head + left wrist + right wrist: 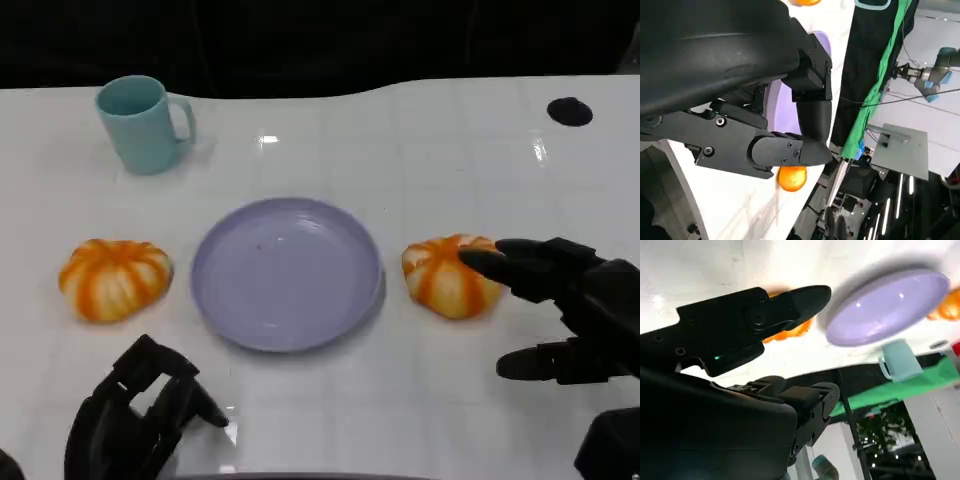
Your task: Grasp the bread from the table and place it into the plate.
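Right robot hand (570, 315) at bread (450, 277)

right hand (765, 360) is reaching out with fingers (805, 297) spread, gripping nothing. One finger is lying across an orange bread (790, 332), hiding an edge of it. Bread is sitting just beside the lavender plate (890, 310) on the white table (715, 265). Teal mug (900, 360) is standing past the plate's far rim. A second orange bread (947, 310) is peeking at the plate's opposite side.
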### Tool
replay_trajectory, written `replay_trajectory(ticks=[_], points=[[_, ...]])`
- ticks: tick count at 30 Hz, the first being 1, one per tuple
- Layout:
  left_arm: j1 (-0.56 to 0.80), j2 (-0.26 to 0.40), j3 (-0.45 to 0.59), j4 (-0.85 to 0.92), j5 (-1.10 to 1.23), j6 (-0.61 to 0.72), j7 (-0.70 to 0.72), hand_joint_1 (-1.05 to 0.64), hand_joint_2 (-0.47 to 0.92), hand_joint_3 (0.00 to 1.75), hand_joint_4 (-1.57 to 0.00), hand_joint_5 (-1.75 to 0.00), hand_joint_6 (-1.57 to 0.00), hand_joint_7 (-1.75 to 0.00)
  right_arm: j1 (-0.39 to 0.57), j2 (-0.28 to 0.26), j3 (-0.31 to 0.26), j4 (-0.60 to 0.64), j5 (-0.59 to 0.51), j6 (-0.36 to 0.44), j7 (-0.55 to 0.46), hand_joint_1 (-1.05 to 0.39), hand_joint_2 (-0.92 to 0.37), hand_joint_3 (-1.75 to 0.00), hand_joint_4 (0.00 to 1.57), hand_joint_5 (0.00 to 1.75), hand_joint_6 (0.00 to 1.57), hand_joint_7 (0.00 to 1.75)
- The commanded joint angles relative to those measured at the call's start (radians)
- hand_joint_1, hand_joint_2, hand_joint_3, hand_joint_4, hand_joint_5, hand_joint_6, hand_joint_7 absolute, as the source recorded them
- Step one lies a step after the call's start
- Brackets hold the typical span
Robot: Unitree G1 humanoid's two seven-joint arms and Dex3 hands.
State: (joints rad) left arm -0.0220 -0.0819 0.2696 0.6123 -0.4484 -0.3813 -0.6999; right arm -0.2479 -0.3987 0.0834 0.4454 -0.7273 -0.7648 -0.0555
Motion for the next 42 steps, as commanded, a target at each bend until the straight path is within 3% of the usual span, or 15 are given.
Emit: replay_trajectory(ticks=[1,13,23,38,42], points=[[-0.005,0.023,0.007,0.004,-0.006,0.006,0.002,-0.52,0.92,0.26,-0.59,-1.75,-0.49,-1.51,-0.046,-0.035,0.055,0.008,-0.074,0.053,-0.093,-0.5,-0.86,0.0,0.22,0.07,0.28,0.01],[-0.008,0.024,0.01,0.01,-0.003,0.005,0.004,-0.53,0.92,0.24,-0.6,-1.75,-0.5,-1.51,-0.21,-0.031,0.279,0.199,-0.243,0.208,-0.281,-0.52,-0.87,-0.01,0.23,0.04,0.27,0.0],[-0.001,0.021,0.007,-0.002,-0.004,0.017,0.007,-0.53,0.92,0.24,-0.59,-1.75,-0.49,-1.53,-0.377,0.045,0.435,0.46,-0.284,0.314,-0.401,-0.55,-0.85,0.0,0.29,0.04,0.32,0.01],[0.006,0.013,0.007,-0.01,-0.009,0.011,0.0,-0.52,0.92,0.25,-0.58,-1.75,-0.48,-1.51,-0.531,0.159,0.535,0.733,-0.236,0.383,-0.416,-0.51,-0.86,0.0,0.3,0.01,0.31,0.01],[0.016,0.009,0.003,-0.023,-0.006,0.009,0.005,-0.52,0.92,0.26,-0.58,-1.75,-0.49,-1.5,-0.536,0.175,0.544,0.772,-0.215,0.376,-0.422,-0.4,-0.86,0.0,0.46,0.05,0.44,0.04]])
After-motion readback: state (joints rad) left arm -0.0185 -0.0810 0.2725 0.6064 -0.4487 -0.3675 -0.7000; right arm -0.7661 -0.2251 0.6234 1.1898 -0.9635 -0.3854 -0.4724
